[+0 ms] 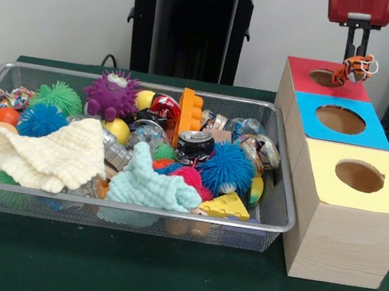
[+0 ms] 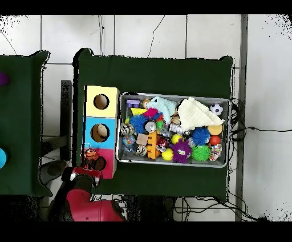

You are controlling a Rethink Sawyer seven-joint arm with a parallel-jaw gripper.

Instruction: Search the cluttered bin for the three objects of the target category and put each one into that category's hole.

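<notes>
Tiger toy (image 1: 355, 68) hangs clamped in the gripper (image 1: 357, 61), beside the red hole (image 1: 323, 77); the wire bin (image 1: 279, 218) sits off to its side.

light: bright, even | shadows: soft, faint | glare: none | focus: slightly soft

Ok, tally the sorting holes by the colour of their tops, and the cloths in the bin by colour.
Red-topped hole: 1
Blue-topped hole: 1
Yellow-topped hole: 1
Cream cloth: 1
Mint cloth: 1
Total: 5
</notes>
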